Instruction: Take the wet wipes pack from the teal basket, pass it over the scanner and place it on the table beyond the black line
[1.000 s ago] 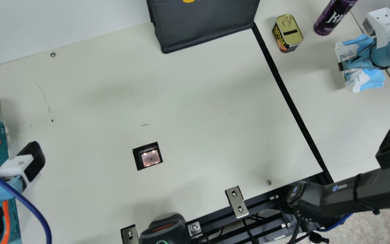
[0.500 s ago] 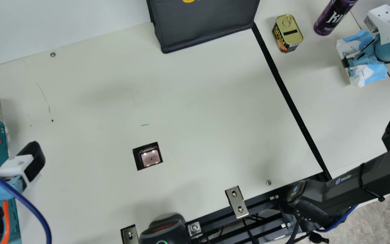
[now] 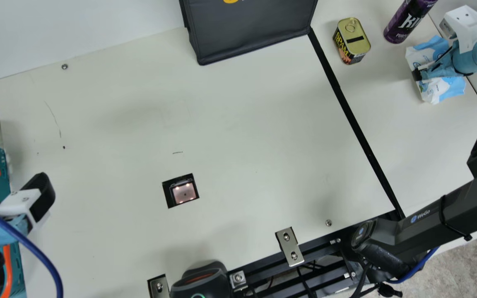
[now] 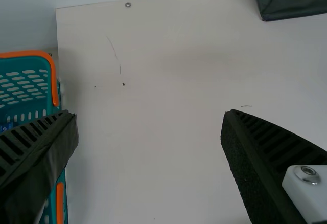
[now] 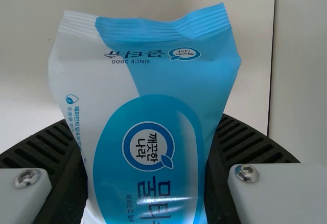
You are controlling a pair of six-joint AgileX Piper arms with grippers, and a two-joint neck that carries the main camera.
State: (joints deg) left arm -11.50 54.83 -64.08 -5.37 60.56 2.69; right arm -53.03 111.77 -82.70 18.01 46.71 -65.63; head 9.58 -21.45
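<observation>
At the upper right of the main view, my right gripper (image 3: 417, 75) is shut on the white and blue wet wipes pack (image 3: 434, 91), beyond the black line (image 3: 356, 124). In the right wrist view, the pack (image 5: 153, 132) is squeezed between the two fingers of my right gripper (image 5: 148, 183). By the teal basket (image 3: 1, 165) at the left is my left gripper (image 3: 35, 200); the left wrist view shows that gripper (image 4: 150, 132) open with nothing between its fingers. The scanner window (image 3: 184, 193) lies in the table left of centre.
Beyond the line stand a spam can (image 3: 351, 41) and a purple bottle (image 3: 406, 22). A dark fabric bag (image 3: 251, 29) is at the back edge. A black device (image 3: 201, 283) sits at the front edge, beside metal brackets (image 3: 290, 246).
My right gripper, holding the pack, has shifted slightly toward the back of the table, and most recently a little to the left. The left arm has stayed still.
</observation>
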